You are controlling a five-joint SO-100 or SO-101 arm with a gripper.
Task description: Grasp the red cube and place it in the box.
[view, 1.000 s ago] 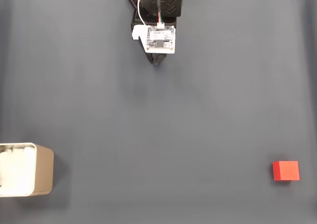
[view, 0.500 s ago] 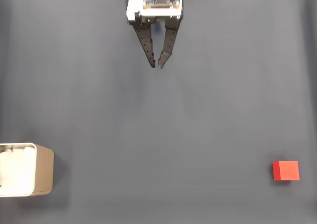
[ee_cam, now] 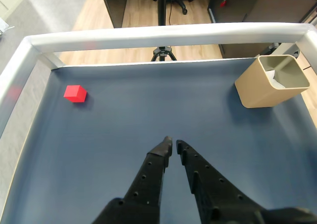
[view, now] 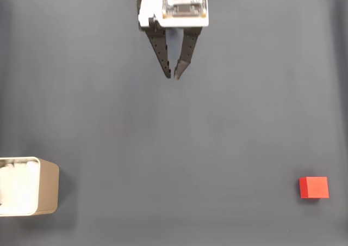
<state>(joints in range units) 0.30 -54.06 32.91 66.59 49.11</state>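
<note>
- At the far left of the fixed view: the box (view: 43, 186), beige with a white lining, upright at the left edge of the mat (view: 174, 142), open side facing up, nothing red seen inside.
- Near the top centre of the same view: the gripper (view: 173, 75), tips pointing down the picture, fingers drawn together with only a sliver of gap at the tips, holding nothing, hanging above bare mat.
- At the far right, low in the fixed view: the red cube (view: 314, 187), flat on the mat, edges roughly square to the picture frame, well apart from both gripper and box.
- In the wrist view, sides swapped: red cube (ee_cam: 75, 93) ahead and to the left of the gripper (ee_cam: 172, 143), box (ee_cam: 270, 80) ahead and to the right, mouth up.
- Deciding relation, judged from this: cube lying diagonally off the claw's line, far forward and to one side, so a swing toward the cube's side and a long reach needed before any descent; jaws to be spread first.
- No long axis to speak of on a cube; either pair of opposite faces likely to serve.
- Count: one red cube, one box, one gripper.
</note>
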